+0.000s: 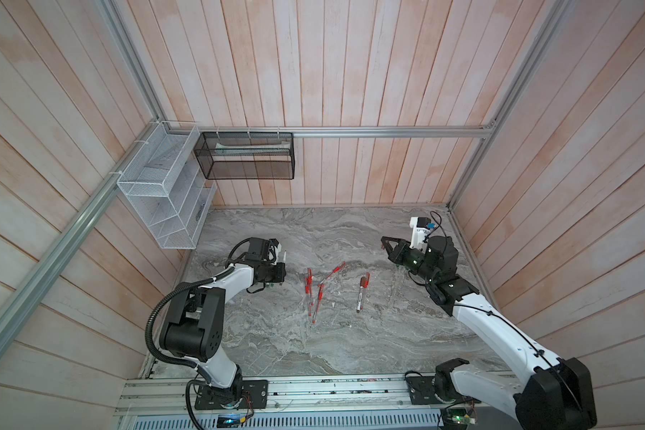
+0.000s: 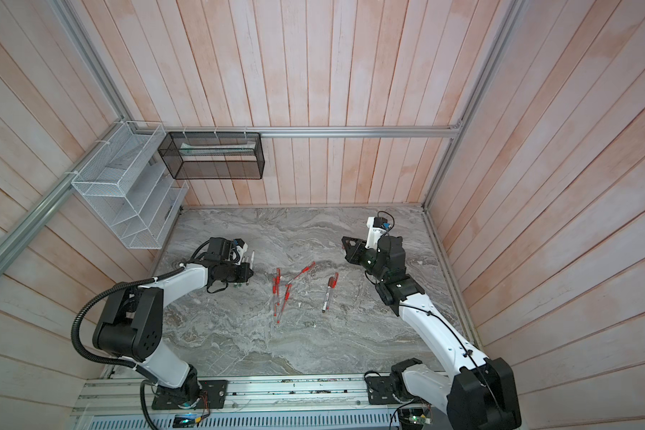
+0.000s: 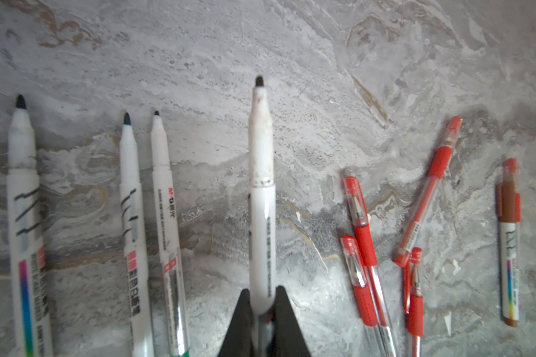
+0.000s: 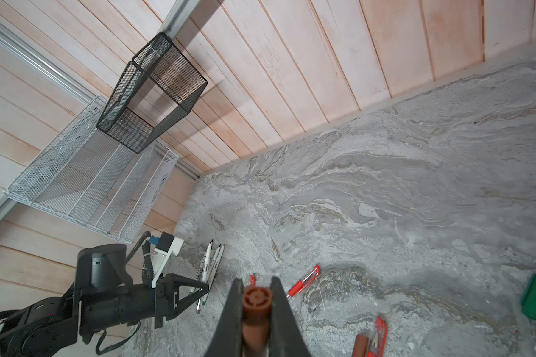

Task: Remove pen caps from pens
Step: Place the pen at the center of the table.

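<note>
marker [image 3: 261,216] tail hidden in left gripper [image 3: 262,289], brown cap [image 4: 256,304] in right gripper [image 4: 256,282]

Boxed in left, right and far by pale pinkish plank walls [image 1: 350,74]. Floored with a grey marbled tabletop [image 1: 350,342]. Hung a white wire rack [image 1: 157,193] at far left, a black mesh basket [image 1: 239,173] beside it, off an aluminium rail [image 1: 388,131]. Lit evenly.
</note>
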